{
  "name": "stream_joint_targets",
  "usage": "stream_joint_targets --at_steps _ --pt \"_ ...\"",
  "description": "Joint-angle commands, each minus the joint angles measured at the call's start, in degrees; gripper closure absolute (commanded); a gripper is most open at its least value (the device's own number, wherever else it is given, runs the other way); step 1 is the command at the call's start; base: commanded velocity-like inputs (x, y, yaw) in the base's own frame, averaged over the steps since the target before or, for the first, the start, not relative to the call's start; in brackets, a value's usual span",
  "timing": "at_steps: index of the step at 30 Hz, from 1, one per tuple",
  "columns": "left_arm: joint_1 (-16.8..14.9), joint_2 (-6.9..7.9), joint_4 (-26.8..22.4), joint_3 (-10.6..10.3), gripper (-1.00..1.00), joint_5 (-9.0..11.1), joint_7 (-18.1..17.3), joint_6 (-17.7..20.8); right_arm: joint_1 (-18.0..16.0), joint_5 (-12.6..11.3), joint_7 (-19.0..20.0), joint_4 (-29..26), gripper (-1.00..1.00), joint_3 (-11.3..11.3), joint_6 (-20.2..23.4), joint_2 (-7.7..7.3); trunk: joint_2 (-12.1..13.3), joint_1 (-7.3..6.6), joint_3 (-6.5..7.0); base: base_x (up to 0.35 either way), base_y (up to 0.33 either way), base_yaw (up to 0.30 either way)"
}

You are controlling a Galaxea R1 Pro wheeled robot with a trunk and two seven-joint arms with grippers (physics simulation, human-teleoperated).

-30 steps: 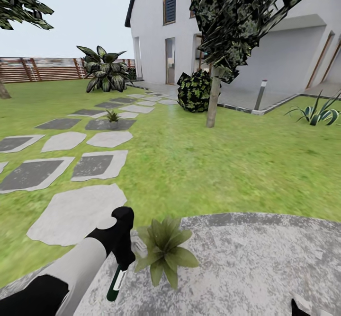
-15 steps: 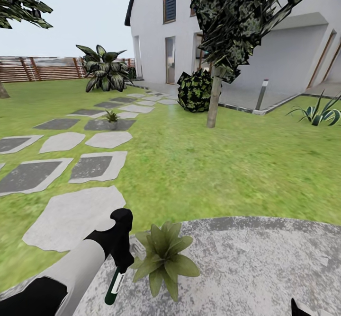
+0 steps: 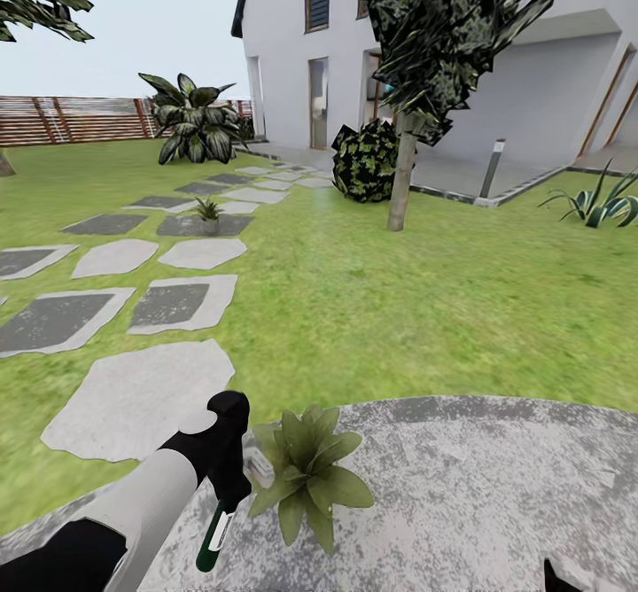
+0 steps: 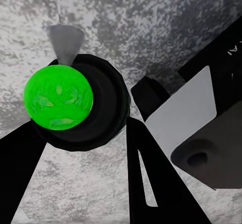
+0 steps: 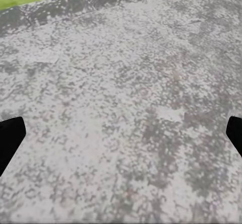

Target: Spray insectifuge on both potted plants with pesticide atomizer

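Observation:
In the head view my left gripper (image 3: 232,484) hangs over the rim of the patio (image 3: 496,494), shut on the pesticide atomizer (image 3: 213,534). The atomizer is a dark bottle with a white and green label, and its base points down. The left wrist view looks at the atomizer (image 4: 103,108) end on, with its green mark (image 4: 58,98) and pale nozzle (image 4: 63,38) between my black fingers (image 4: 151,183). One potted plant (image 3: 306,477) stands just right of the atomizer. The other potted plant (image 3: 208,213) sits far off on the stepping slabs. My right gripper (image 5: 121,136) is open above bare paving.
Grey stepping slabs (image 3: 142,397) run across the lawn (image 3: 399,308) to the left. A thin tree trunk (image 3: 400,184), a dark bush (image 3: 365,162) and a grey post (image 3: 490,169) stand ahead by the white house. A brown slatted fence (image 3: 80,120) closes the far left.
The whole picture has shifted slightly, so the camera has moved. My left gripper and the atomizer keep their place beside the near plant.

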Motion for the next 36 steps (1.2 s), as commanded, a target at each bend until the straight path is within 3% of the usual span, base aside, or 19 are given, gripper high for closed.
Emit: stream_joint_targets --at_steps 1,11,15,19,22,26,28,32,36 --pt "-0.03 0.0 -0.05 -0.11 1.0 -0.51 -0.49 0.51 -0.08 0.36 0.47 -0.01 -1.0 -0.47 -0.29 0.01 -0.44 0.21 -0.33 0.0 0.0 0.0" --pt "0.03 0.1 -0.01 -0.07 1.0 -0.51 -0.44 0.51 -0.1 0.36 0.47 -0.01 -1.0 -0.5 -0.29 0.01 -4.45 2.41 -2.66 0.0 0.0 0.0" --pt "1.8 0.34 0.45 0.02 1.0 -0.55 -0.31 0.47 -0.08 0.36 0.47 -0.01 -1.0 -0.47 -0.29 0.0 -4.45 2.41 -2.66 0.0 0.0 0.0" --pt "4.83 0.65 0.59 0.22 1.0 0.01 4.7 0.42 -0.09 0.36 0.47 -0.01 -1.0 -0.46 -0.29 0.01 -4.45 2.41 -2.66 0.0 0.0 0.0" --pt "5.09 0.68 0.2 0.43 1.0 0.4 5.53 0.42 -0.09 0.36 0.47 -0.01 -1.0 -0.46 -0.29 0.02 -4.45 2.41 -2.66 0.0 0.0 0.0" --pt "4.83 0.46 -0.41 3.3 1.0 0.52 5.91 0.42 -0.1 0.36 0.47 -0.01 -1.0 -0.47 -0.29 0.02 -4.45 2.41 -2.66 0.0 0.0 0.0" --pt "4.47 0.44 -3.04 4.97 1.0 0.49 5.99 0.42 -0.09 0.36 0.47 -0.01 -1.0 -0.46 -0.29 0.02 -4.45 2.41 -2.66 0.0 0.0 0.0" --pt "4.27 0.38 -6.96 5.68 1.0 0.49 5.44 0.42 -0.11 0.38 0.47 0.04 -1.0 -0.46 -0.29 0.02 -4.45 2.41 -2.66 0.0 0.0 0.0" --pt "4.32 0.49 -7.46 5.76 1.0 0.46 5.33 0.02 -0.11 0.37 0.47 0.0 -1.0 -0.48 -0.29 0.0 -4.45 2.41 -2.66 0.0 0.0 0.0"
